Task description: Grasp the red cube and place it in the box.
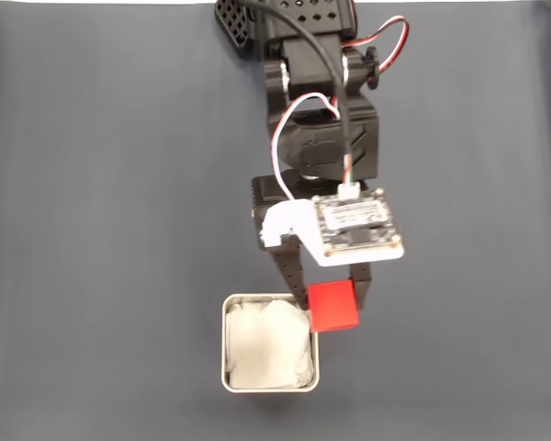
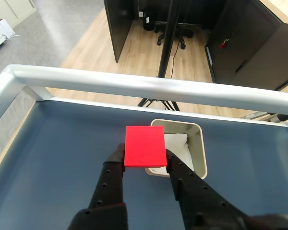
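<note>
My gripper [image 1: 331, 299] is shut on the red cube [image 1: 333, 306], which hangs above the dark mat just past the right rim of the box [image 1: 226, 342]. The box is a square silver tin with a white lining, near the bottom middle of the fixed view. In the wrist view the red cube [image 2: 144, 146] sits clamped between my two black fingers [image 2: 113, 167], with the gripper [image 2: 145, 155] slightly left of and in front of the box [image 2: 198, 148]. The cube covers part of the box's near left corner there.
The dark blue-grey mat [image 1: 101, 230] covers the table. In the wrist view a silver metal rail [image 2: 149, 86] borders the table's far edge, with office floor, a stand and chairs beyond.
</note>
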Robot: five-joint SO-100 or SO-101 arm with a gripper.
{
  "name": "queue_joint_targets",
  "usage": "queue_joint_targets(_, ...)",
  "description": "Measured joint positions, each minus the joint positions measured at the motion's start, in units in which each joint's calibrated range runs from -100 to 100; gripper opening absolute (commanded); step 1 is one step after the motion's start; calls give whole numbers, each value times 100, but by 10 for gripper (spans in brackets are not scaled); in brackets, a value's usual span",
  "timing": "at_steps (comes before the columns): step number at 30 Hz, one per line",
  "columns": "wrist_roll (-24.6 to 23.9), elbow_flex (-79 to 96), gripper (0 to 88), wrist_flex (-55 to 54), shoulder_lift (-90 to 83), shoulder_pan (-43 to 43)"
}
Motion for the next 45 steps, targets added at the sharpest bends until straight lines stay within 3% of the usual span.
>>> queue_joint_targets(45, 0, -362, 124, -414, 1138, 571)
